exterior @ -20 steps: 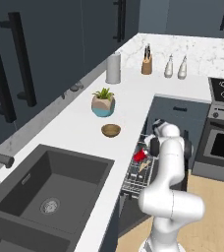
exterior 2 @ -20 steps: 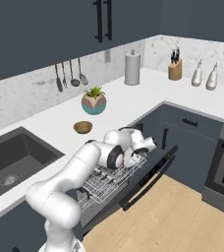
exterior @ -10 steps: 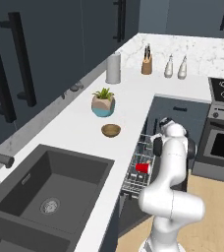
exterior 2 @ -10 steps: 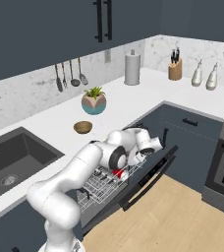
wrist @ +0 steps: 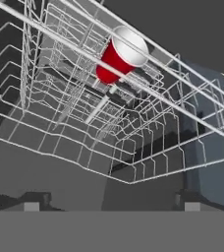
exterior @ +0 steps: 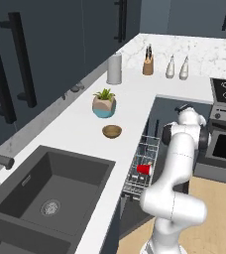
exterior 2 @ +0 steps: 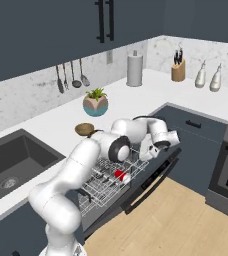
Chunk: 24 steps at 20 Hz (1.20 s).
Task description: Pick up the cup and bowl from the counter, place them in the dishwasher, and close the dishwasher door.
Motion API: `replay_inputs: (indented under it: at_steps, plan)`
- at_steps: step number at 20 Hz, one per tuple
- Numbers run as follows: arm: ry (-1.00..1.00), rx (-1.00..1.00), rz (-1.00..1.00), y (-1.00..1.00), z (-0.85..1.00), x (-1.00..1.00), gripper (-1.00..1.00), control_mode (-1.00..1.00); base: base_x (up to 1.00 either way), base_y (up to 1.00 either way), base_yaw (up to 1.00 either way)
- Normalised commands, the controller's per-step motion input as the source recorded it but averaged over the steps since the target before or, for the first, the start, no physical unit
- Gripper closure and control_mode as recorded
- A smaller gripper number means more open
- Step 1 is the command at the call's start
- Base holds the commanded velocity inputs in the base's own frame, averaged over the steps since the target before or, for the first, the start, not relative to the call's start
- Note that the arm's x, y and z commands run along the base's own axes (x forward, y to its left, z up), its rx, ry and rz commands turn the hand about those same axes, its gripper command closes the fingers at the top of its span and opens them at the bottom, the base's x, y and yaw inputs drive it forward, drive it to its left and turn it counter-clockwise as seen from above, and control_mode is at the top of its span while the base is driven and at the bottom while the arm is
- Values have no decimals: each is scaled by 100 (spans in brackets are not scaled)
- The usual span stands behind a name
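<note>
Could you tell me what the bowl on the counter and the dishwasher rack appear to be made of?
The bowl looks like wood: matte, warm brown, no shine. The rack looks like metal wire: thin pale grey rods in an open grid, possibly coated; the render leaves that open.

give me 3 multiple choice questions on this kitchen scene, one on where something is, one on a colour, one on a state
1. Where is the cup?
A. in the sink
B. in the dishwasher rack
C. on the stovetop

2. What colour is the cup?
A. red
B. green
C. white

3. What state is the dishwasher door in?
A. shut
B. taken off
C. open and folded down

Answers:
1. B, the cup lies among the grey wires of the rack in both base views and the hand view.
2. A, its body shows plain red in every view.
3. C, the door hangs out below the pulled-out rack, while the bowl sits on the counter.
</note>
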Motion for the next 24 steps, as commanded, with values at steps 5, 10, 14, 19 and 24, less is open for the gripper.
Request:
replay_inputs:
  at_steps: [5,10,14,19,24]
  plan:
    - [-47,-21,5,66,58,-83,-100,-100,0,0,0]
    - [-56,-31,8,97,47,-75,-100,-100,0,0,0]
    - [-42,-23,10,82,65,-7,-100,-100,0,0,0]
    - [-21,-15,13,73,50,33,-100,-100,0,0,0]
    - [-20,-18,11,63,24,30,-100,-100,0,0,0]
